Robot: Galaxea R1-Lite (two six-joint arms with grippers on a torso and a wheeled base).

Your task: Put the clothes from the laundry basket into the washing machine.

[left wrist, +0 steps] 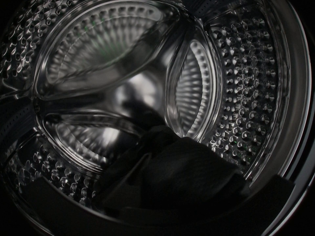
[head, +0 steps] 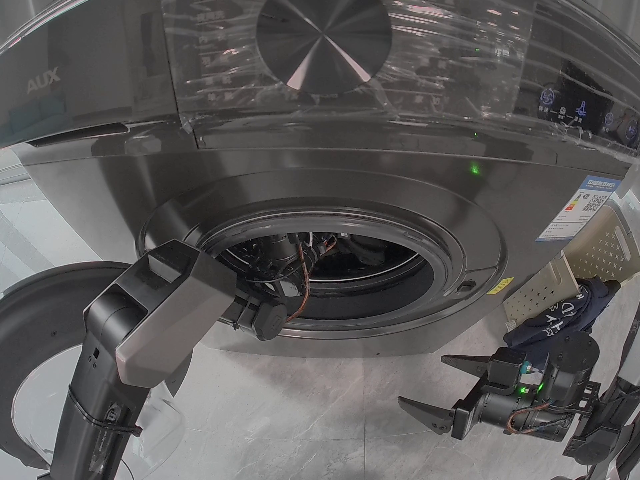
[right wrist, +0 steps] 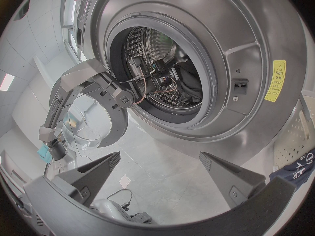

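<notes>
Loading is partly done: dark garment (left wrist: 183, 174) in the drum (left wrist: 249, 82), navy garment (head: 567, 318) on the basket (head: 600, 248); right gripper (head: 421, 380) is held wide, empty; left gripper (right wrist: 164, 76) cannot be judged.

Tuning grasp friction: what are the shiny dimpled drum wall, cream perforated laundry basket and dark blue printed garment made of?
Shiny dimpled drum wall: likely polished stainless steel; mirror glints on embossed bumps. Cream perforated laundry basket: probably matte moulded plastic; even rows of holes. Dark blue printed garment: soft fabric; drapes in folds over the basket.
</notes>
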